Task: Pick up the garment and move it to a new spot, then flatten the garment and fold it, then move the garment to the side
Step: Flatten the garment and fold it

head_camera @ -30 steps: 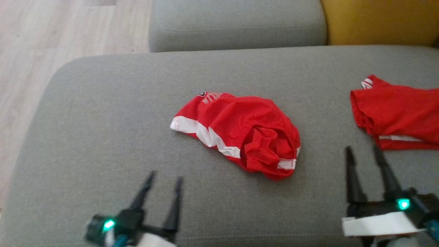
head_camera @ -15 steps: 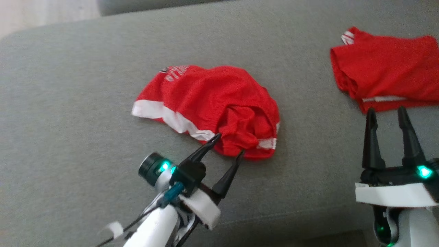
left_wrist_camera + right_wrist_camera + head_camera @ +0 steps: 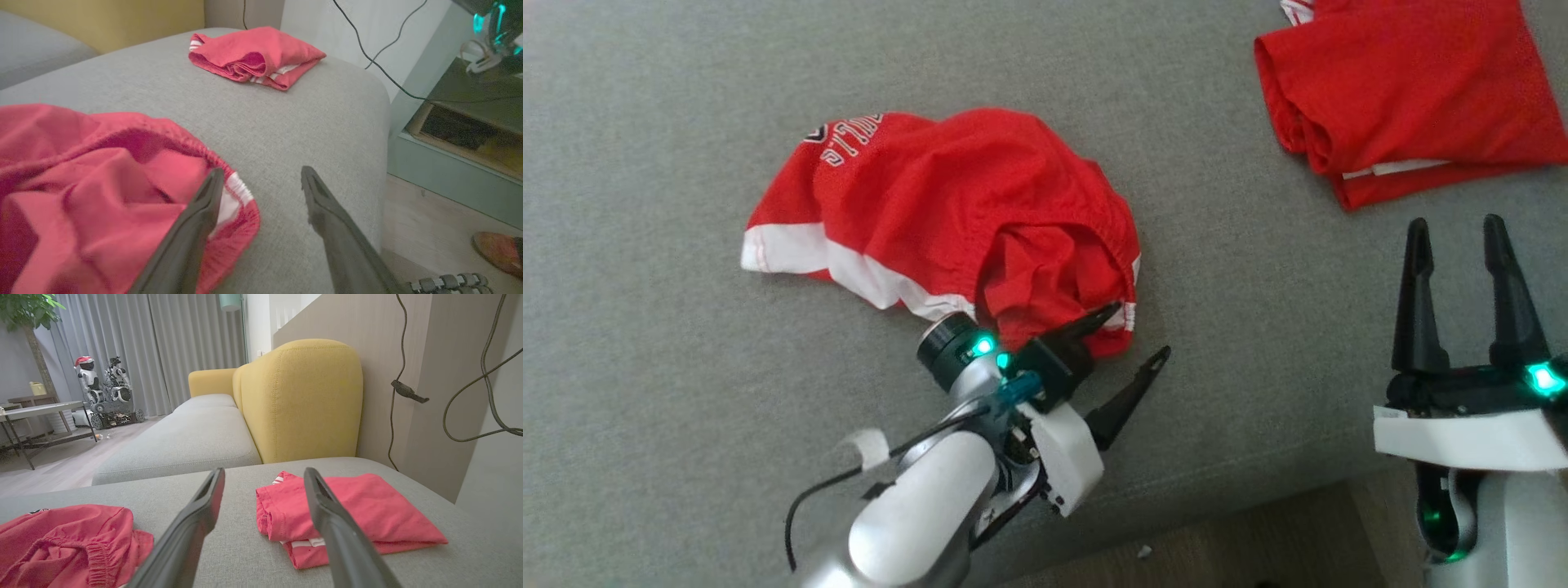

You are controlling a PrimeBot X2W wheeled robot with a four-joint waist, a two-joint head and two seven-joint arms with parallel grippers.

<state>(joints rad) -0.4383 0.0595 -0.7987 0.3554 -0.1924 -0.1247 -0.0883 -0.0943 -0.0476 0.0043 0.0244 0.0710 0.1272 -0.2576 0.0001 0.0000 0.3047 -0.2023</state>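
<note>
Brought the left claw (image 3: 1139, 331), spread wide, up to the shorts (image 3: 947, 204) at their 5 o'clock edge. Pinched nothing yet; kept the right claw (image 3: 1455, 224) spread and idle.

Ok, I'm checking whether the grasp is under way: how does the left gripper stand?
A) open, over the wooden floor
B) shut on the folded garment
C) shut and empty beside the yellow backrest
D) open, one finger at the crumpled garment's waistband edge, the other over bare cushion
D: the left gripper stands open, with one finger across the crumpled garment at its waistband edge and the other over bare cushion.
</note>
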